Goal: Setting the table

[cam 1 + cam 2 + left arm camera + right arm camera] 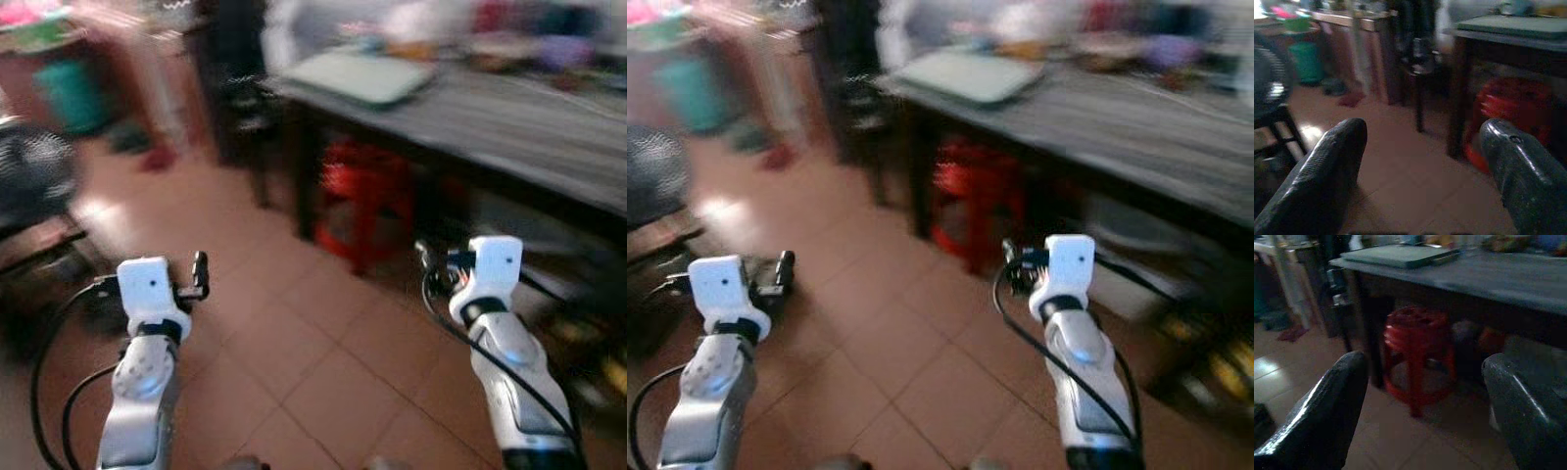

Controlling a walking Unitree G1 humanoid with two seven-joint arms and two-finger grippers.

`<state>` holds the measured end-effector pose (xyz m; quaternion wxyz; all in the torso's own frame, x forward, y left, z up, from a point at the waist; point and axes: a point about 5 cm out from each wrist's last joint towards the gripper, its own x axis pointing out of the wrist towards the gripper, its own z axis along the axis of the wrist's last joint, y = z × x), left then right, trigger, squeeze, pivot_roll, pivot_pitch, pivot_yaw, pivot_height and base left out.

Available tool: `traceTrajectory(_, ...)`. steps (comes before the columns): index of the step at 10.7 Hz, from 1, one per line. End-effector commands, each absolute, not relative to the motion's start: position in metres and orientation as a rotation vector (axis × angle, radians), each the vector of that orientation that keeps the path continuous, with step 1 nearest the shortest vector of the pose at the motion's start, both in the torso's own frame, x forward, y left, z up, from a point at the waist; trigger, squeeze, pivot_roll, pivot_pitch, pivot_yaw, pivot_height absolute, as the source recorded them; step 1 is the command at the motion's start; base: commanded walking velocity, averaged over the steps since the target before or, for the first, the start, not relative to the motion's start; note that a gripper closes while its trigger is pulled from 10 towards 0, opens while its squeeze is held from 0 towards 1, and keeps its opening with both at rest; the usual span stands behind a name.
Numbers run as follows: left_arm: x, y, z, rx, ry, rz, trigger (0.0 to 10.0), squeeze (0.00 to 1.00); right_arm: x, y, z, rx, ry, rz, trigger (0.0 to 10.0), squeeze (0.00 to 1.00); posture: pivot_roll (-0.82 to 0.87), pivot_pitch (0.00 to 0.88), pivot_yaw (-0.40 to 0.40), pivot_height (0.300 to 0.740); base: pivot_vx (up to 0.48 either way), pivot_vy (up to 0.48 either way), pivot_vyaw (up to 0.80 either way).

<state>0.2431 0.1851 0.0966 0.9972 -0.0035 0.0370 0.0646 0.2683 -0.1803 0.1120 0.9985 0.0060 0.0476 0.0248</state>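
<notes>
Both grippers are held out front over the tiled floor (294, 372) with nothing in them: the left gripper (1420, 171) is seen with its two black fingers (1327, 171) spread wide apart, and the right gripper (1425, 406) is spread just the same, so nothing is being carried yet. Past the fingers, a dark table (509, 127) is seen ahead and a bit to the right, well apart from both arms, with a red stool (1418, 350) tucked under it. On the near corner of the tabletop a flat greenish mat or tray (362, 73) is lying, and a jumble of blurry stuff is piled at the far edge, too smeared to be named. The flat green thing is probably what gets handled first, and it's judged to be light and fairly stiff, maybe a bit slick, so it should be taken by the near edge and pinched flat rather than scooped. Anything breakable in that blurry pile can't be told from here.
</notes>
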Motion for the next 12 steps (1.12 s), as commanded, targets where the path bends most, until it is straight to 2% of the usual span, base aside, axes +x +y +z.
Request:
traceTrajectory(1,0.246,0.188,0.100,0.002,0.069,0.132,10.0,0.00,0.272,-0.175,0.116,0.019,0.079,0.065,10.0,0.00,0.01,0.031,0.046,0.740,0.000,0.289,-0.73)
traceTrajectory(6,0.249,0.187,0.101,-0.004,0.067,0.123,10.0,0.00,0.272,-0.173,0.115,0.012,0.079,0.067,10.0,0.00,0.01,0.024,0.046,0.740,0.000,0.369,-0.73)
traceTrajectory(8,0.245,0.181,0.101,0.002,0.047,0.074,10.0,0.00,0.271,-0.171,0.112,0.009,0.089,0.073,10.0,0.00,0.01,0.010,0.041,0.740,0.000,0.000,-0.73)
traceTrajectory(10,0.242,0.180,0.101,0.110,0.057,0.106,10.0,0.00,0.269,-0.168,0.110,0.010,0.095,0.075,10.0,0.00,0.01,0.011,0.043,0.740,0.000,0.000,-0.73)
traceTrajectory(12,0.244,0.176,0.104,0.057,0.038,0.063,10.0,0.00,0.273,-0.170,0.115,0.013,0.068,0.084,10.0,0.00,0.01,0.022,0.037,0.740,0.000,-0.401,-0.31)
